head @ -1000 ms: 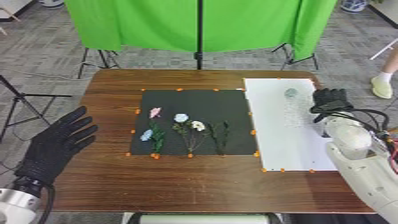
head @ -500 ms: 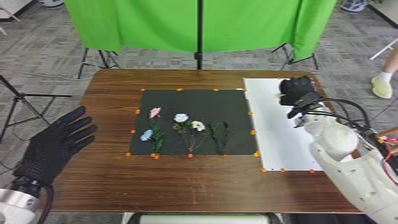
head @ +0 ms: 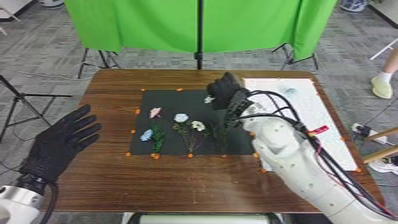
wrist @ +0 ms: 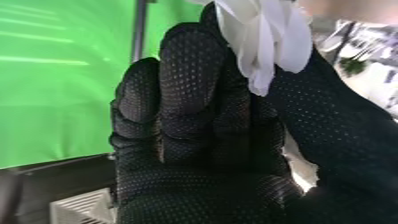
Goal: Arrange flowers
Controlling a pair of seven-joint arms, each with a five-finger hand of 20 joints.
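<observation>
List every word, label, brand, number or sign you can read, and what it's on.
No text can be read.
Red tag by the right arm: too small to tell whether it bears print.
Faint patch on the white sheet: no words can be made out.
Black mat and right hand: no lettering visible.
</observation>
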